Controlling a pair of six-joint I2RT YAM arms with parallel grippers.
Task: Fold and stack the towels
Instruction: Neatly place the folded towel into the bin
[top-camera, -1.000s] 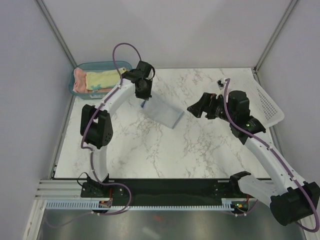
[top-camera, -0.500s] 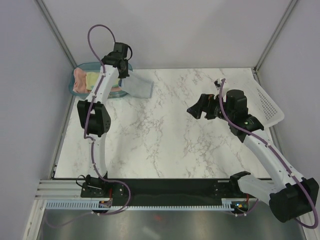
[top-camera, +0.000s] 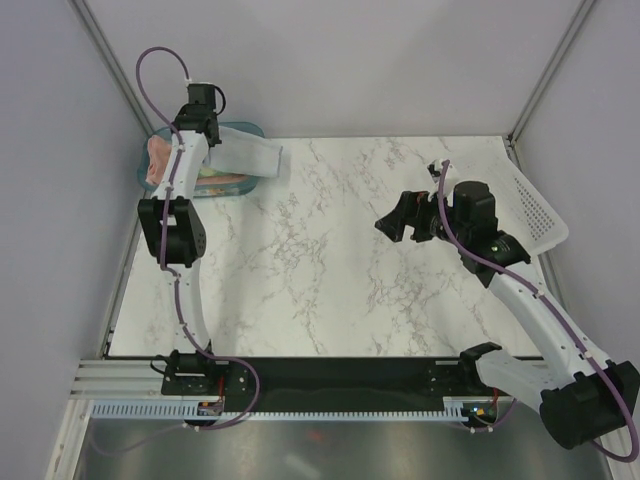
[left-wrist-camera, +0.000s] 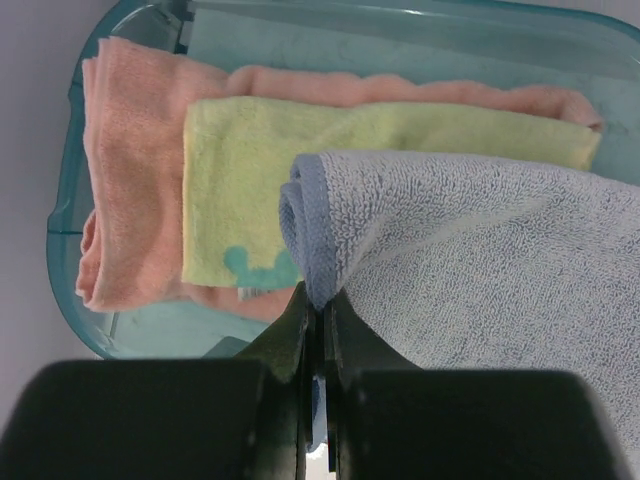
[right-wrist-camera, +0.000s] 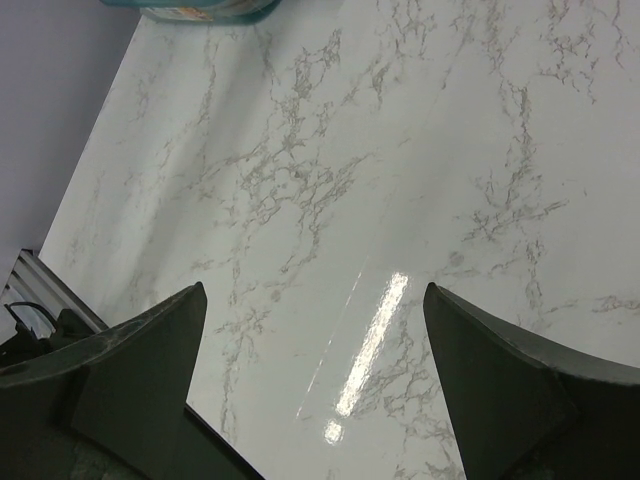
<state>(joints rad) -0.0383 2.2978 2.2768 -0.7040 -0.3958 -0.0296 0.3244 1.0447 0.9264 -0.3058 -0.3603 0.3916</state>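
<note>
Left jaws tight on blue towel (left-wrist-camera: 480, 240)

Marble table (top-camera: 330, 260): teal bin (top-camera: 250, 129) far-left corner, white perforated basket (top-camera: 537, 212) right edge

The table's (top-camera: 300, 280) middle lies open, while the far left corner is blocked by the teal bin (left-wrist-camera: 62, 225), the left arm (top-camera: 180, 185) above it and the light blue towel (top-camera: 250, 158) stretching past its rim, and the right edge by the white basket (top-camera: 537, 215).
</note>
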